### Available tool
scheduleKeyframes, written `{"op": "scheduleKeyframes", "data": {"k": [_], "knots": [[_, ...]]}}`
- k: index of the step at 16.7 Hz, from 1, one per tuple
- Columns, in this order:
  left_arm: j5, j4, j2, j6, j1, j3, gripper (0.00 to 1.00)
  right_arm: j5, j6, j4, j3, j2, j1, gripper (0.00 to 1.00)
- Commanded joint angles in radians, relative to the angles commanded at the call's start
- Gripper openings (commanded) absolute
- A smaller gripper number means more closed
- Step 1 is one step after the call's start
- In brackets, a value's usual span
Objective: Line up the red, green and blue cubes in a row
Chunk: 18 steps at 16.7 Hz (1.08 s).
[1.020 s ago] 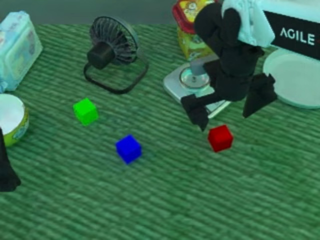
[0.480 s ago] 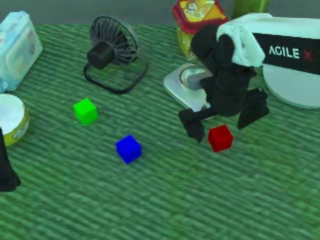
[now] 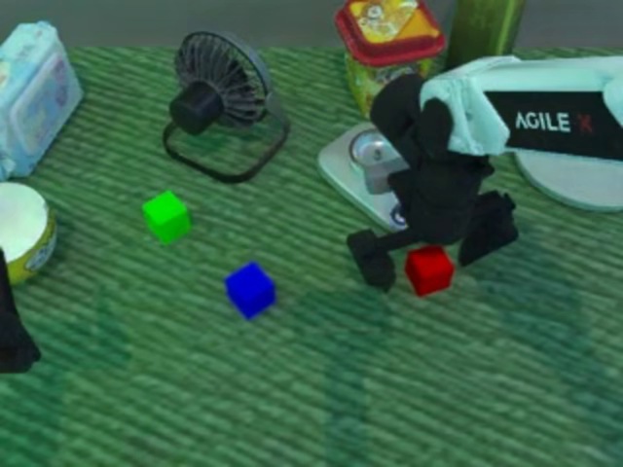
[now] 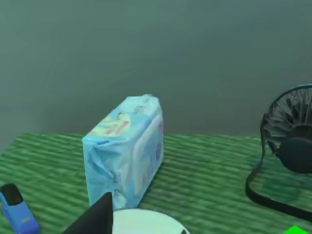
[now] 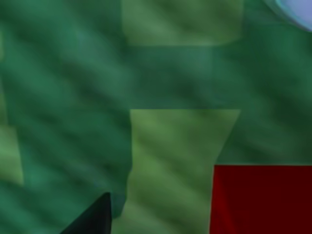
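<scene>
Green ribbed cloth [image 3: 321, 389] covers the whole table, and the three cubes lie on it well apart from one another. The red cube [image 3: 428, 269] sits right of centre, just in front of the silver kitchen scale [image 3: 343, 165]. The blue cube [image 3: 250, 289] is near the middle, and the green cube [image 3: 166, 215] is further to the left, below the small black fan [image 3: 216, 92].

The right gripper [image 3: 431, 249] is low over the red cube with its jaws apart — one finger stands just left of the cube, the other to its right and a little behind. The cube is not yet clamped.

The left gripper [image 3: 12, 336] is parked at the left edge of the table, and I cannot tell how its jaws stand.

I judge the cube to be light, stiff and matte, so it should not slip easily or deform. The best hold is probably on two opposite flat faces, near mid-height.

A cube has no long axis — all sides are equal. The red one appears slightly turned against the table edges, so the fingers should match that angle to press flat on the faces and not on the corners.
</scene>
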<state>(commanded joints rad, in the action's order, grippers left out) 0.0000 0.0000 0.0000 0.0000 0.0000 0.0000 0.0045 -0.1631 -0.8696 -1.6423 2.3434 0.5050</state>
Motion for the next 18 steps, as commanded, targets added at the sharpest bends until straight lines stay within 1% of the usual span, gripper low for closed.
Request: {"op": "scheduleKeyframes", "data": {"k": [13, 14, 18], "knots": [[0.000, 0.000, 0.000, 0.000, 0.000, 0.000, 1.00, 0.000, 0.000, 0.000, 0.000, 0.000, 0.000, 0.02], [0.000, 0.000, 0.000, 0.000, 0.000, 0.000, 1.00, 0.000, 0.000, 0.000, 0.000, 0.000, 0.000, 0.00], [0.000, 0.000, 0.000, 0.000, 0.000, 0.000, 1.00, 0.000, 0.000, 0.000, 0.000, 0.000, 0.000, 0.00]]}}
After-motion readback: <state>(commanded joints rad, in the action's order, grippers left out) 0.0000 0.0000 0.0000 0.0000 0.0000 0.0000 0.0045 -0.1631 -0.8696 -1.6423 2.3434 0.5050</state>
